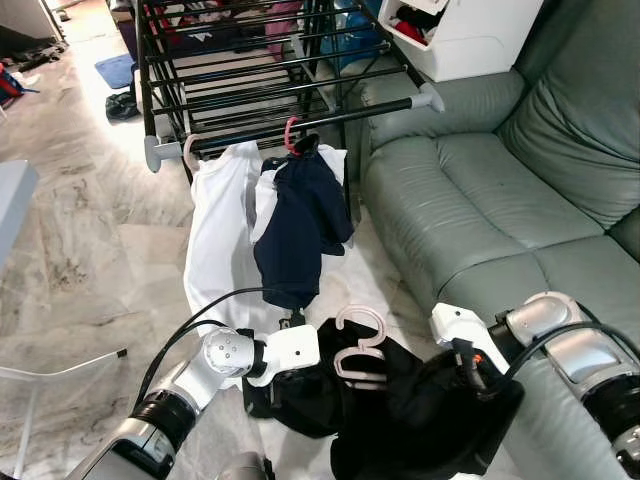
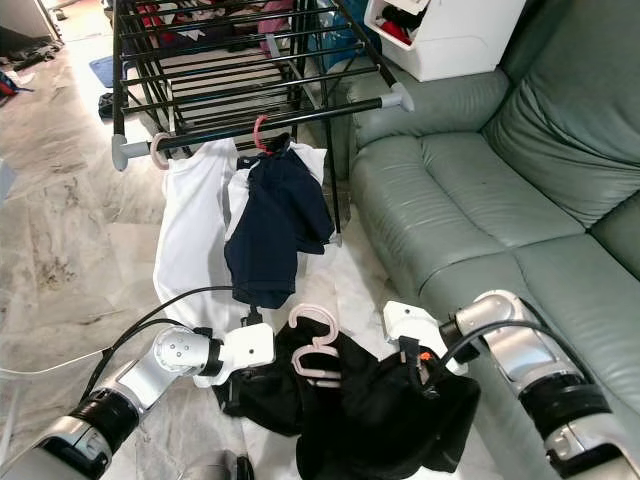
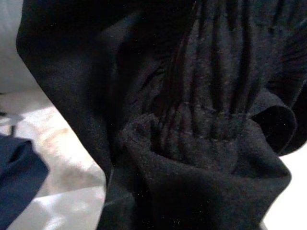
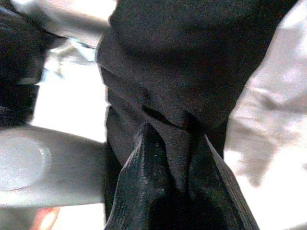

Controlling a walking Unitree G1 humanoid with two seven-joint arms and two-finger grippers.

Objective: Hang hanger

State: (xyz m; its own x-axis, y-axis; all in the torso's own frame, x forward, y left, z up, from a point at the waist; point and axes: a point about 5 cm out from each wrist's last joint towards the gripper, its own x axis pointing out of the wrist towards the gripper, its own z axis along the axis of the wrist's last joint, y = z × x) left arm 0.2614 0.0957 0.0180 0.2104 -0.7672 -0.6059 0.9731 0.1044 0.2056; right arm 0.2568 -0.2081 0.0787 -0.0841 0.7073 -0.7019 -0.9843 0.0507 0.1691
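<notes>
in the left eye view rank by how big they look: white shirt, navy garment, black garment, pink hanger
1. black garment, though nearness to the camera inflates it
2. white shirt, about alike, so unsure against the first
3. navy garment
4. pink hanger

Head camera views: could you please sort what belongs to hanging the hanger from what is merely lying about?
Job:
pink hanger
black garment
left hand
right hand
drying rack

Lying about:
green sofa
navy garment
white shirt

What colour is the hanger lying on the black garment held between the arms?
Pale pink plastic hanger, atop the black garment; clearest in the left eye view.
</notes>
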